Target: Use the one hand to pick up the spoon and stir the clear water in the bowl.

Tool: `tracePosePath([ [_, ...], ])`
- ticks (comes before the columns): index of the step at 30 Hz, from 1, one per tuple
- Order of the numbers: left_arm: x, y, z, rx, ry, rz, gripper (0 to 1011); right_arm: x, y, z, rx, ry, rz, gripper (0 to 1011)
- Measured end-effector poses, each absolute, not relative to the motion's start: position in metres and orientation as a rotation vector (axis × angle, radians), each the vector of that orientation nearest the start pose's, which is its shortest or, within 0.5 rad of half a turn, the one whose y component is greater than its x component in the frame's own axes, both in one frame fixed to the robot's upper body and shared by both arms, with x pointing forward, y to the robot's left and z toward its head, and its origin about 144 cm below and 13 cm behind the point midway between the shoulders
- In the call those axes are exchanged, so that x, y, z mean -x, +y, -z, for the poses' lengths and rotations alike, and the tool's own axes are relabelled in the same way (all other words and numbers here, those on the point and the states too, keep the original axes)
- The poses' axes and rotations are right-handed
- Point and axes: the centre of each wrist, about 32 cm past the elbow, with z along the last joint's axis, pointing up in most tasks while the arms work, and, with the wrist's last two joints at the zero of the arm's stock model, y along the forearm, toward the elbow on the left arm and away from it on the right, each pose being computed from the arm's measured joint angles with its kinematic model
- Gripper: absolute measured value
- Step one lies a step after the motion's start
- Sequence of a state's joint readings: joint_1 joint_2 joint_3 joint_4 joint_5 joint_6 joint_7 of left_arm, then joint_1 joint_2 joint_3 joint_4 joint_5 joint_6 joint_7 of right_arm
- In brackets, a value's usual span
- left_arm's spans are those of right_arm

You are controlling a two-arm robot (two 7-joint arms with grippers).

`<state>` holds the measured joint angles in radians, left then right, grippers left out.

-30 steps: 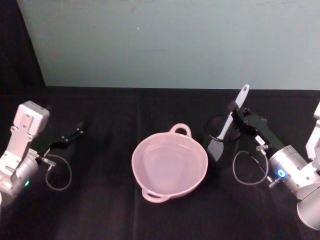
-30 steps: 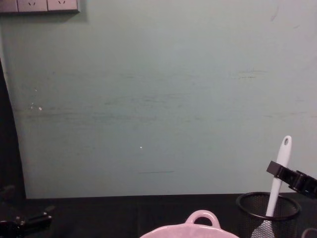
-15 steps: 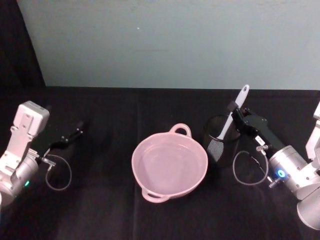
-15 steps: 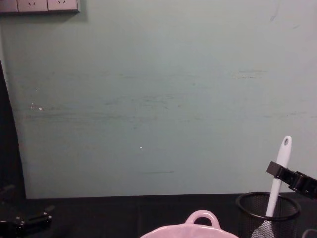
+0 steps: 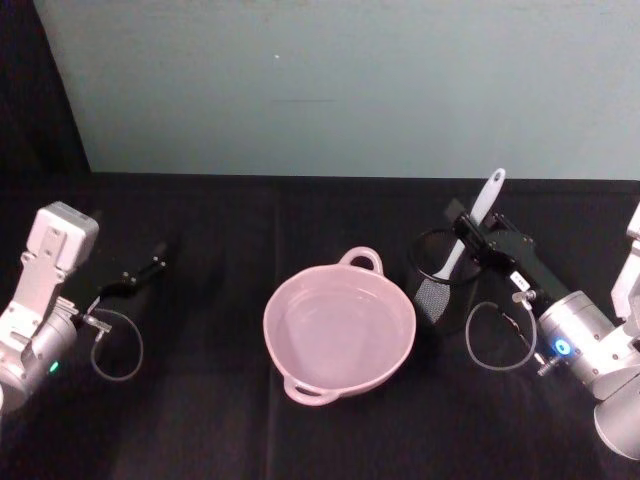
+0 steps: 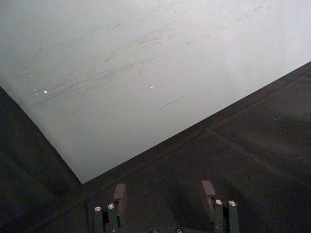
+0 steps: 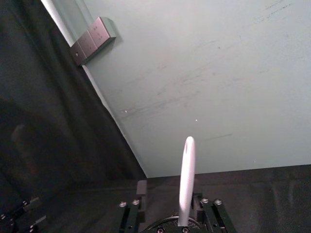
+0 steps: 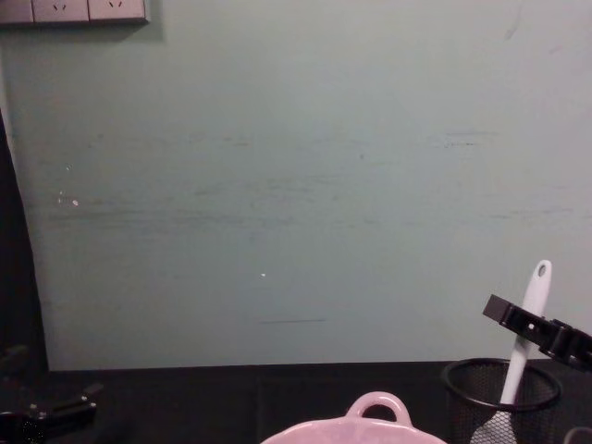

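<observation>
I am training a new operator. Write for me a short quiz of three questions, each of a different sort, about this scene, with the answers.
1. True or false: the spoon already rests in the pink bowl.
2. Multiple choice: what stands at the spoon's handle? A) the left hand B) the right hand C) neither hand
3. Fill in: the spoon's head sits inside the black ____ cup.

Key:
1. False. It stands in the mesh cup, beside the bowl on the robot's right.
2. B. The right hand's fingers sit on either side of the handle; the left hand is open, far off on the left.
3. mesh
</observation>
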<state>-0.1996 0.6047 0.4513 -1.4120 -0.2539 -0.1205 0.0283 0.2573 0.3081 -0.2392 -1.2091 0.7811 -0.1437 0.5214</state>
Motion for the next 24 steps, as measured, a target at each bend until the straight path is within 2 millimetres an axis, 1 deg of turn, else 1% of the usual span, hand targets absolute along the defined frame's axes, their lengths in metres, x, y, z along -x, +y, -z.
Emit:
tracePosePath([
  [2, -0.4886, 0.3097, -1.1398, -0.305, -0.285, -1.248, 1005, -0.5225, -0.2838, -1.1177, -0.357, 0.253, 0.994, 583],
  [3, -0.4886, 0.3097, -1.1398, -0.305, -0.285, -1.248, 1005, -0.5225, -0.2837, -1.1178, -0.357, 0.253, 0.994, 643],
  [6, -0.4886, 0.3097, -1.1398, -0.304, -0.285, -1.248, 1005, -0.5225, -0.2837, -1.1178, -0.357, 0.253, 0.994, 705],
  [7, -0.4886, 0.3097, -1.1398, -0.304, -0.285, -1.248, 1005, -0.5225, -0.2837, -1.1179, -0.358, 0.253, 0.994, 761],
  [9, -0.4886, 0.3097, -1.1398, -0.304, -0.285, -1.248, 1005, -0.5225, -0.2837, -1.1179, -0.358, 0.253, 0.993, 799],
  [12, -0.4886, 0.3097, -1.1398, -0.304, -0.285, -1.248, 1005, -0.5225, -0.2837, -1.1180, -0.358, 0.253, 0.993, 889],
  [13, -0.4886, 0.3097, -1.1398, -0.304, -0.285, -1.248, 1005, -0.5225, -0.2837, -1.1180, -0.358, 0.253, 0.993, 935],
  [17, -0.4886, 0.3097, -1.1398, -0.304, -0.285, -1.248, 1005, -0.5225, -0.2837, -1.1180, -0.358, 0.253, 0.993, 1004],
  [24, -0.4886, 0.3097, -1.1398, -0.304, -0.285, -1.248, 1005, -0.5225, -0.2836, -1.1180, -0.358, 0.253, 0.993, 1004],
])
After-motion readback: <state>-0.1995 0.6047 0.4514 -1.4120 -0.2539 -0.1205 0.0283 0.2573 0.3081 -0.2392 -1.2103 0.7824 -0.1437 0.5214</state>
